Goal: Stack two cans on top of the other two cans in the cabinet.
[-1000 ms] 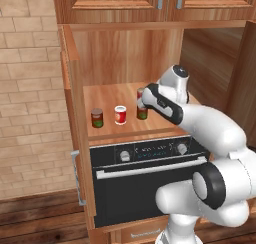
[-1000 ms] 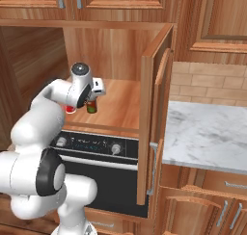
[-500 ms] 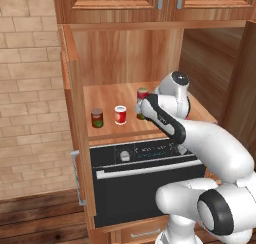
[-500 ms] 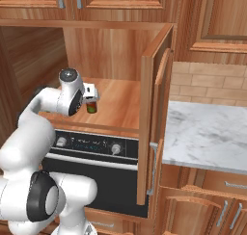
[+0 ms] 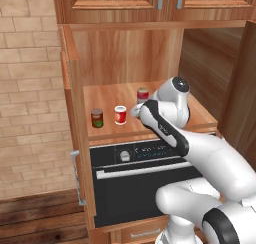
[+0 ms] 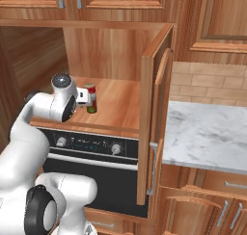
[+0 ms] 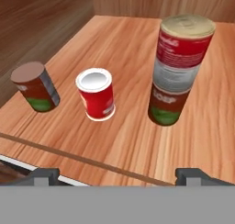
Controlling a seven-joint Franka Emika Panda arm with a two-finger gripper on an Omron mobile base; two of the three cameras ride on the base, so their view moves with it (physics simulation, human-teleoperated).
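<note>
Half done: we see one stack [image 7: 176, 67] at right of the hand view; loose red can [image 7: 96, 94] and dark can [image 7: 36, 86] left remain. Gripper [image 7: 118, 176] wide, empty.

Black built-in oven [image 5: 130, 188] with a row of control knobs [image 6: 89, 145] along its top. Brick wall [image 5: 27, 113] at one side; marble counter [image 6: 207, 137] at the other, under panelled upper doors [image 5: 150, 0].

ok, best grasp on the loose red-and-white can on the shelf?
Probably the label wall of the red-and-white can, jaws across its middle, coming level from the cabinet's open front. It stands upright with clear shelf on both sides, between the dark can and the finished stack. The gripper is open.
</note>
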